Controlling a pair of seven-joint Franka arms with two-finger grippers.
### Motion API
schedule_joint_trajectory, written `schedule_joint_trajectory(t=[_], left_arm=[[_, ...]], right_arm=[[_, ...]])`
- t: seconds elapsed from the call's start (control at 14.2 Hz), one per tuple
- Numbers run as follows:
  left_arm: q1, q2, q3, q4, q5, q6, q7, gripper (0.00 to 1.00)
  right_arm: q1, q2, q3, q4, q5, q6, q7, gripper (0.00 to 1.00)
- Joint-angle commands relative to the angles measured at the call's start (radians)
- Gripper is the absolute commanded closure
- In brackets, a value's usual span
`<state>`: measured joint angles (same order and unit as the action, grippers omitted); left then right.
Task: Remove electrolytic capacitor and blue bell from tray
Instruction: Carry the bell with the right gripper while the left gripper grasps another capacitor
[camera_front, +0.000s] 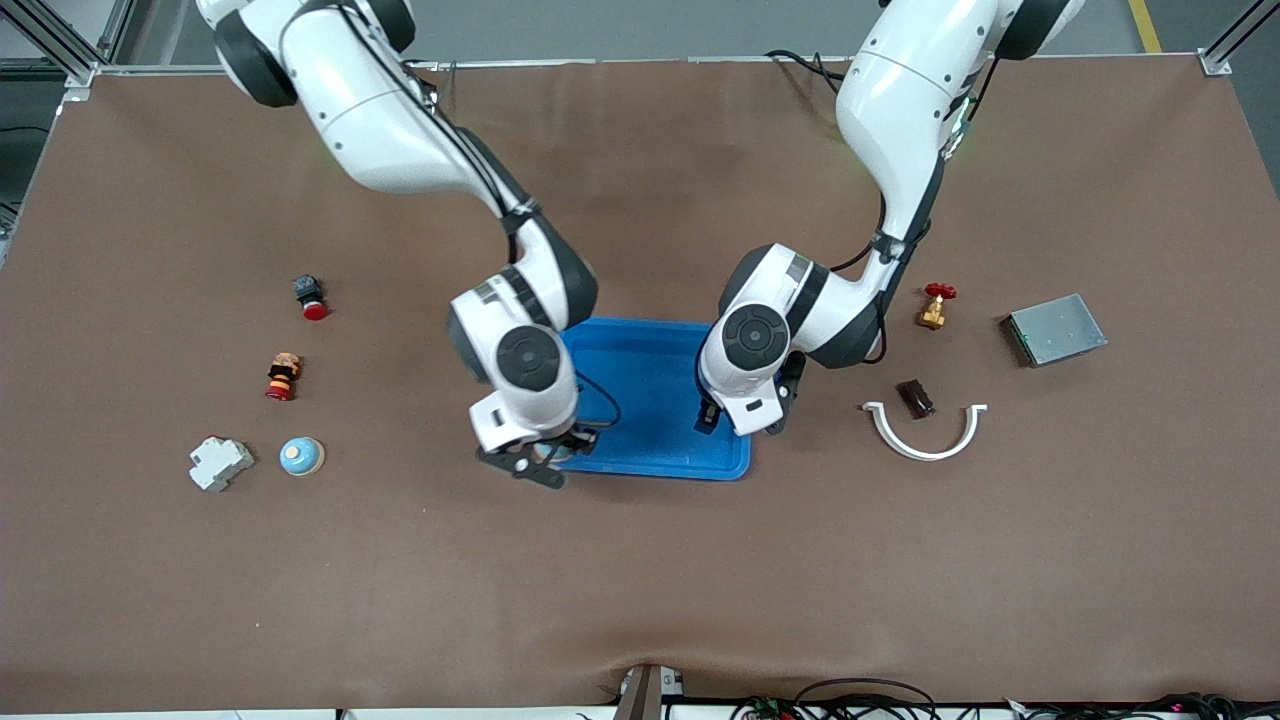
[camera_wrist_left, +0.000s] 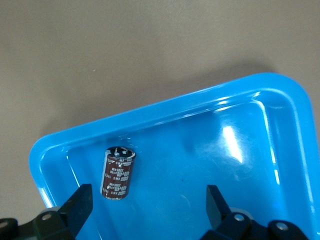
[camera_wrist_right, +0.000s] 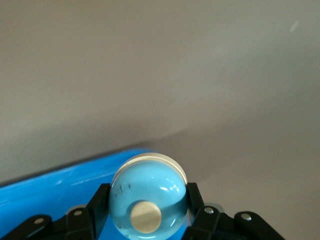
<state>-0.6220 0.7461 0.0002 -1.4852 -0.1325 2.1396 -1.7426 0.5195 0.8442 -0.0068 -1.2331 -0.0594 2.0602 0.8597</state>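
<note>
A blue tray lies mid-table. In the left wrist view, a brown capacitor lies on its side inside the tray, near a corner. My left gripper hangs open well above the tray floor, and the capacitor sits below, nearer to one finger. The front view shows this left gripper over the tray's end toward the left arm. My right gripper is shut on a light blue dome bell, over the tray's near corner toward the right arm.
Toward the right arm's end lie a red-capped button, an orange and red part, a white breaker and another blue dome. Toward the left arm's end lie a brass valve, a grey box, a white curved strip and a dark block.
</note>
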Motion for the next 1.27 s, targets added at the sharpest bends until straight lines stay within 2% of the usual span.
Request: schedule_joint_trajectory(t=[0.0,0.49,0.84,1.2], left_arm=[[-0.012,-0.002,0.007,-0.030,0.025,-0.003,-0.014,0.00],[-0.012,0.024,0.007,-0.029,0.043,-0.003,-0.017,0.00],[-0.018,0.032,0.006,-0.030,0.039,0.019,-0.020,0.00],[-0.031,0.035,0.006,-0.029,0.040,0.022,-0.020,0.00]], right_arm=[[-0.085,-0.062,0.013,-0.020,0.041,-0.032,-0.176,1.00],[-0.229,-0.077,0.011,-0.109,0.041,0.007,-0.451,1.00],[-0.332,-0.132,0.010,-0.279,0.039,0.164,-0.669,1.00],[-0.394,-0.132,0.010,-0.338,0.039,0.239,-0.791,1.00]])
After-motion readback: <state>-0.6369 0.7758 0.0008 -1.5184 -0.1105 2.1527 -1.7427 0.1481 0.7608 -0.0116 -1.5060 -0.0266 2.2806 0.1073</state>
